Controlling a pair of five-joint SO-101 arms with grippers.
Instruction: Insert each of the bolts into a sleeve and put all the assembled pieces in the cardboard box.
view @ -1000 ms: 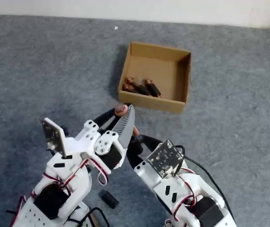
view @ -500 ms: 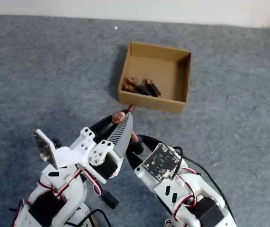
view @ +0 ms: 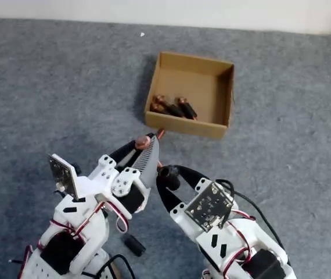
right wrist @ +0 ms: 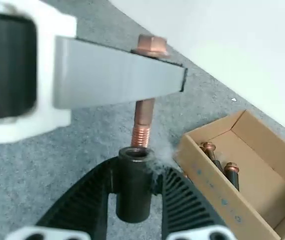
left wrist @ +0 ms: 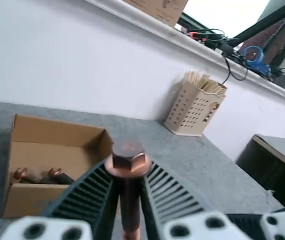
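High view: the left pincer [view: 145, 146] is clenched on a copper bolt [view: 143, 141] and the right pincer [view: 168, 174] on a black sleeve [view: 166, 172] just beside it. The cardboard box [view: 184, 128] holding assembled pieces [view: 172, 108] is beyond them on the grey felt-like desk [view: 49, 87].
Left wrist view: the hexagonal bolt head sits above ribbed black fingers [left wrist: 85, 192], with the shank between them.
Right wrist view: the threaded bolt tip is at the round sleeve mouth; I cannot tell if they touch.

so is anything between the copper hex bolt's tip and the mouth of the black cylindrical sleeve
Nothing visible. The copper hex-head bolt in the left gripper hangs with its threaded tip right over the open mouth of the black cylindrical sleeve held by the right gripper.
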